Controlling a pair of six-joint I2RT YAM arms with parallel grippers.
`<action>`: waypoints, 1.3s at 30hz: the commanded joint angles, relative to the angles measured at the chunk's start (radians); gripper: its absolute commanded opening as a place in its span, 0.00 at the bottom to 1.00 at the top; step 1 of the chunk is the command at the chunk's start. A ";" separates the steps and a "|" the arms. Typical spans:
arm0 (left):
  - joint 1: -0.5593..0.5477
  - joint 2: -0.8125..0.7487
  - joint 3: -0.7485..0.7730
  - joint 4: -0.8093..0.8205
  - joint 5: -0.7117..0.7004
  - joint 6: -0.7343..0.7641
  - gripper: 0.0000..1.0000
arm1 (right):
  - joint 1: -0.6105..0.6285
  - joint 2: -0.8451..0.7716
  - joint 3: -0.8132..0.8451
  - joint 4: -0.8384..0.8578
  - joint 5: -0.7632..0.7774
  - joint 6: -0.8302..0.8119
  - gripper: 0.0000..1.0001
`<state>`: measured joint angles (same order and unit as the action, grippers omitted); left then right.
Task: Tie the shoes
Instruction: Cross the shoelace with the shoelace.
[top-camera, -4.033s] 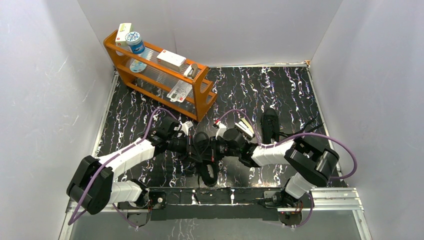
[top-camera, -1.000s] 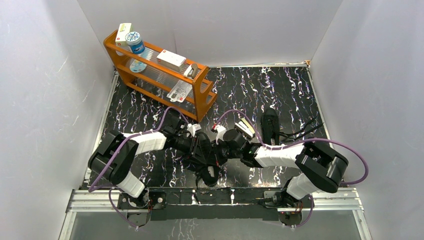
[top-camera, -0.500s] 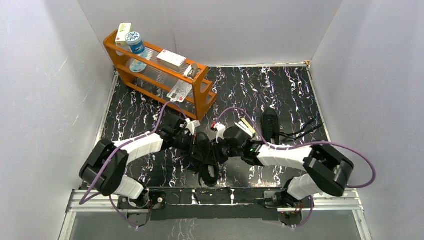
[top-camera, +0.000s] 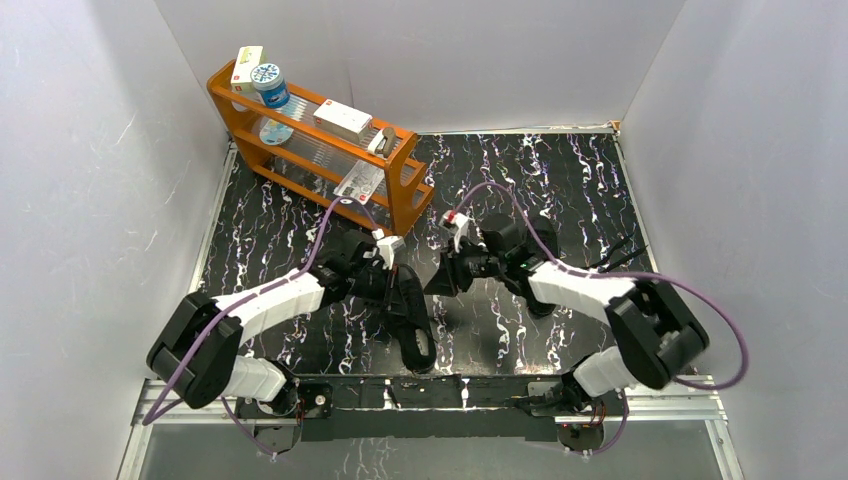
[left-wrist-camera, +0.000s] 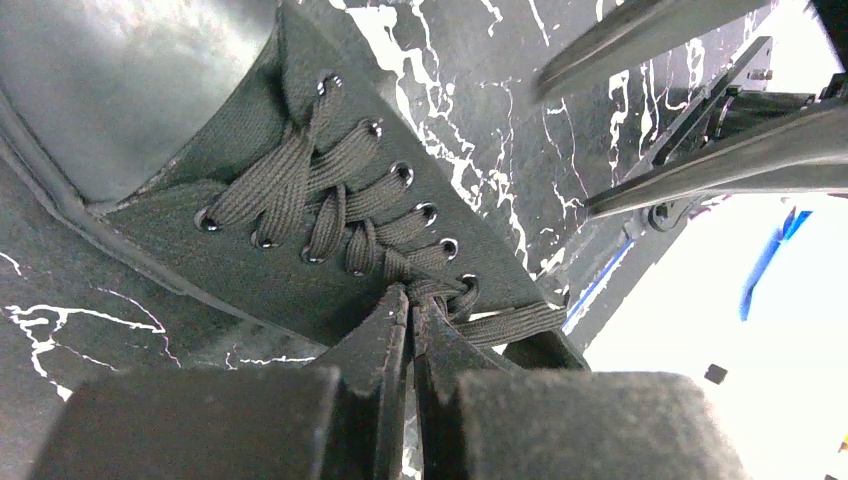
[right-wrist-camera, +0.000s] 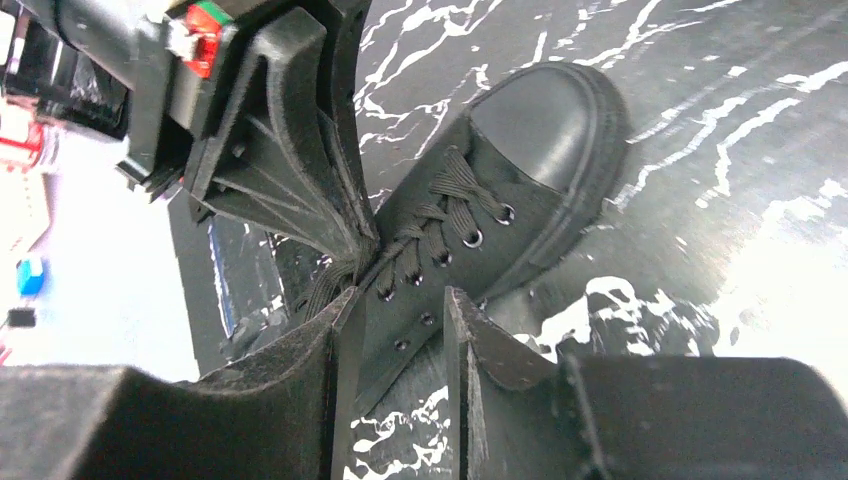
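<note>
One black sneaker (top-camera: 415, 335) lies near the table's front middle. It also shows in the left wrist view (left-wrist-camera: 330, 215) and the right wrist view (right-wrist-camera: 520, 150). My left gripper (top-camera: 402, 288) is shut on a black lace (left-wrist-camera: 500, 322) at the shoe's top eyelets (left-wrist-camera: 410, 292). My right gripper (top-camera: 440, 280) is open and empty (right-wrist-camera: 400, 300), held just above and beside the same shoe. The second sneaker is mostly hidden under my right forearm. Its loose laces (top-camera: 612, 252) trail to the right.
An orange rack (top-camera: 405, 200) with boxes and a jar stands at the back left. An aluminium rail (top-camera: 660, 395) runs along the near edge. White walls close in the left, back and right sides.
My right gripper has let go, opened and drawn back from the shoe toward the far right. My left gripper has stayed shut on the lace at the shoe.
</note>
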<state>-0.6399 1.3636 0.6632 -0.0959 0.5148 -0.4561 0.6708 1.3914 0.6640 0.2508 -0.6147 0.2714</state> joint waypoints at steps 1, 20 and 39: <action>-0.033 -0.078 -0.001 0.056 -0.102 0.026 0.00 | 0.012 0.124 0.076 0.160 -0.212 -0.062 0.42; -0.087 -0.156 -0.048 0.088 -0.173 -0.006 0.00 | 0.078 0.244 -0.020 0.425 -0.243 0.147 0.33; -0.091 -0.184 -0.059 0.083 -0.167 -0.010 0.00 | 0.079 0.295 -0.013 0.413 -0.251 0.112 0.15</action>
<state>-0.7246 1.2201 0.6113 -0.0486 0.3481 -0.4694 0.7448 1.6768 0.6437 0.6518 -0.8482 0.4137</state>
